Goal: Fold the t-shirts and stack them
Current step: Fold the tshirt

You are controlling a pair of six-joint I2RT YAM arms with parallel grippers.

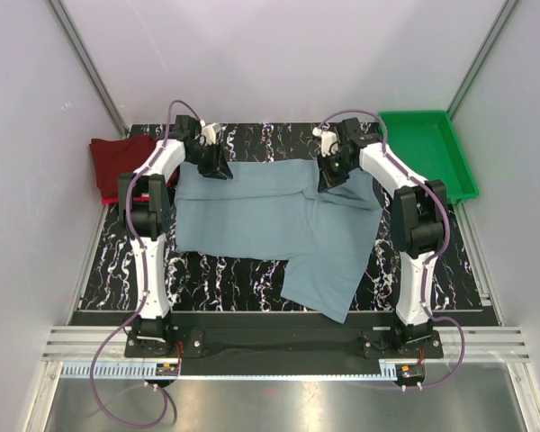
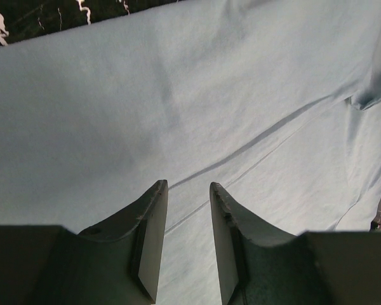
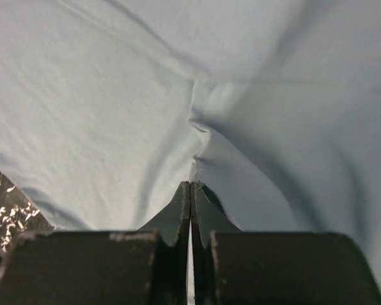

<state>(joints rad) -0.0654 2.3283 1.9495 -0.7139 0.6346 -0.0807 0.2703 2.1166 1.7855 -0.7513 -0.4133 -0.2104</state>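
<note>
The grey-blue shirt (image 1: 270, 225) lies spread mid-tabletop (image 1: 216, 270), the right fingers (image 3: 178, 216) pinched shut on its one-o'clock edge, the left fingers (image 2: 153, 229) apart over the eleven-o'clock edge, needing, I reckon, to close before folding toward six.

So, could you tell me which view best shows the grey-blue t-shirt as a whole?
Top external: the entire grey-blue t-shirt lies spread on the table. Both wrist views show mostly close-up cloth, puckered where the right gripper pinches it.

Maroon t-shirt (image 1: 117, 162), out beyond the left tool (image 1: 219, 170), sits partly behind that arm; grey-blue t-shirt (image 3: 114, 95) overruns the right-wrist frame.
</note>
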